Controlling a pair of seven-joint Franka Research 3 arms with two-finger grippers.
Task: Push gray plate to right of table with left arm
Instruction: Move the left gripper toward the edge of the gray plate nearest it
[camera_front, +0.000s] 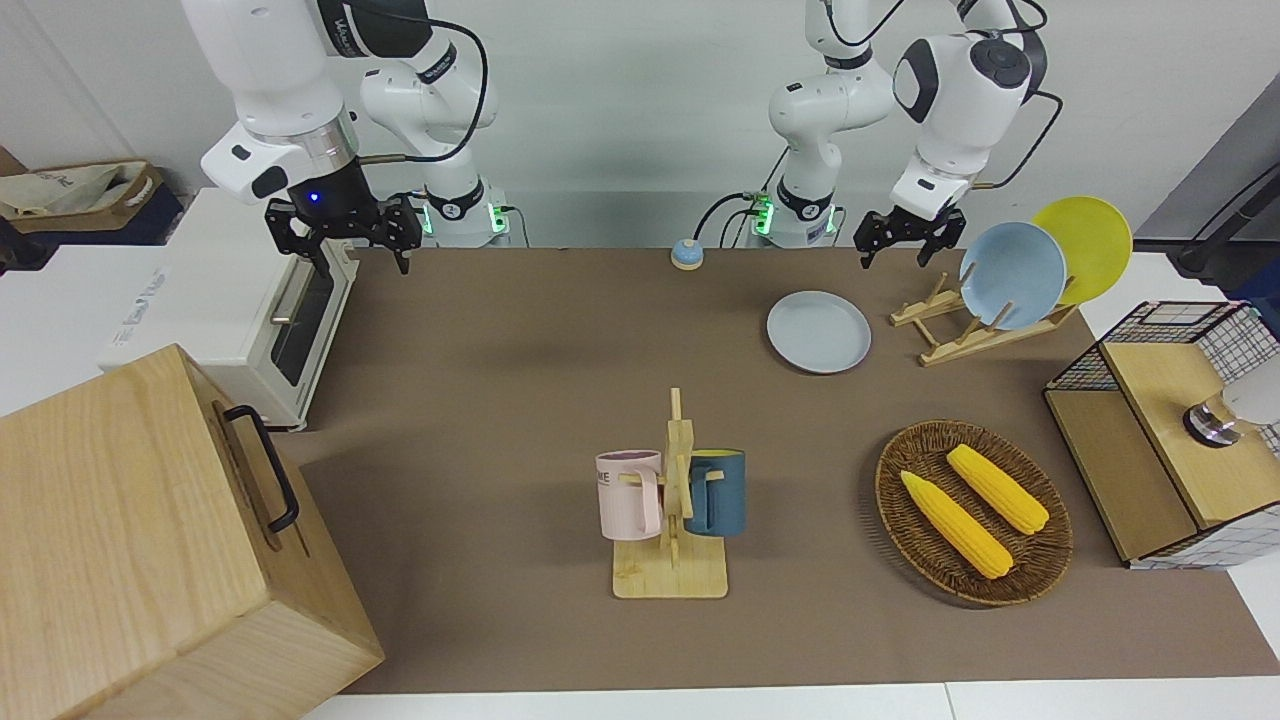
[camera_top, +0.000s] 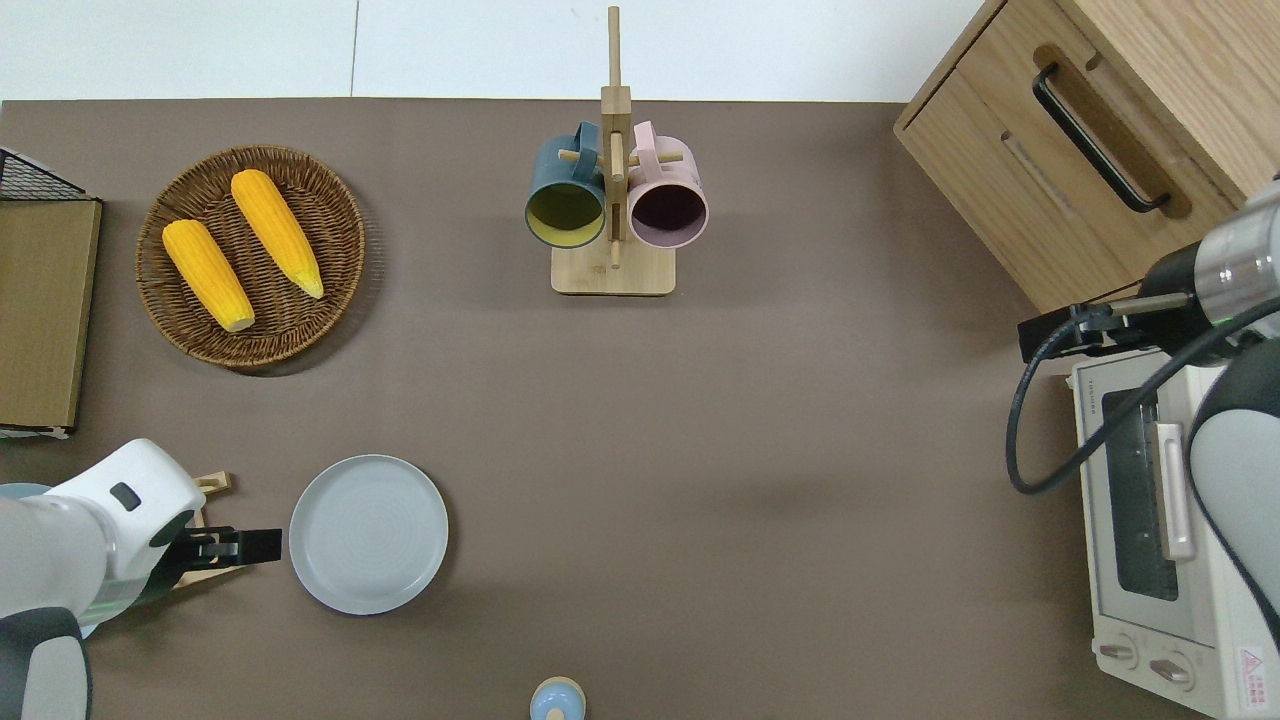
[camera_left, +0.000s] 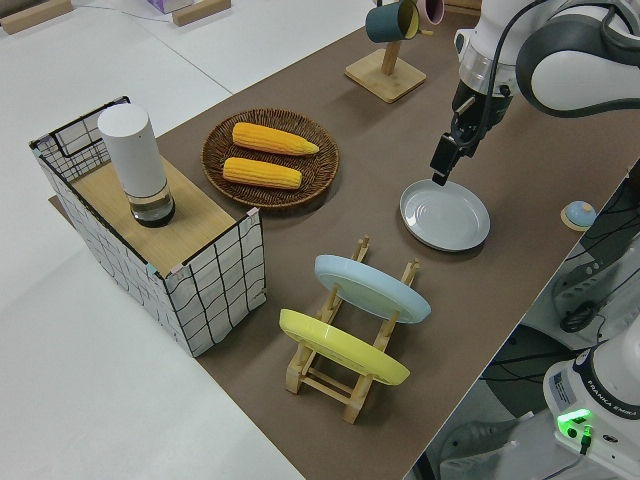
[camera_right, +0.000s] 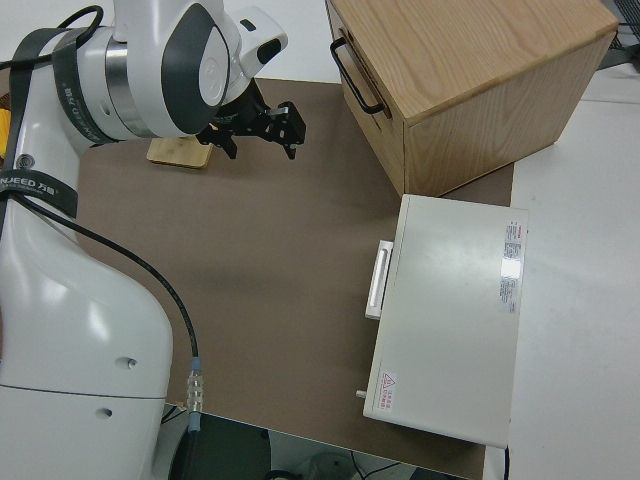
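Gray plate lies flat on the table, toward the left arm's end, beside the wooden plate rack and nearer the robots than the corn basket. It is well apart from the right arm's end, where the toaster oven and wooden box stand.

Left gripper hangs above and beside the plate's rim, on the side toward the left arm's end of the table. The overhead view shows a narrow gap between gripper and rim; the left side view puts the tip well above the rim. There is no contact yet. The fingers are wide open; nothing is seen held in them.

Right gripper is parked, jaws spread, empty.

Assessment: the approach is not yet complete, with the gripper set on the correct side for a push. The push itself appears not begun; the plate sits near the rack. Remaining: lower the gripper, make contact at the rim and slide the plate across the open mat, passing nearer the robots than the mug stand.
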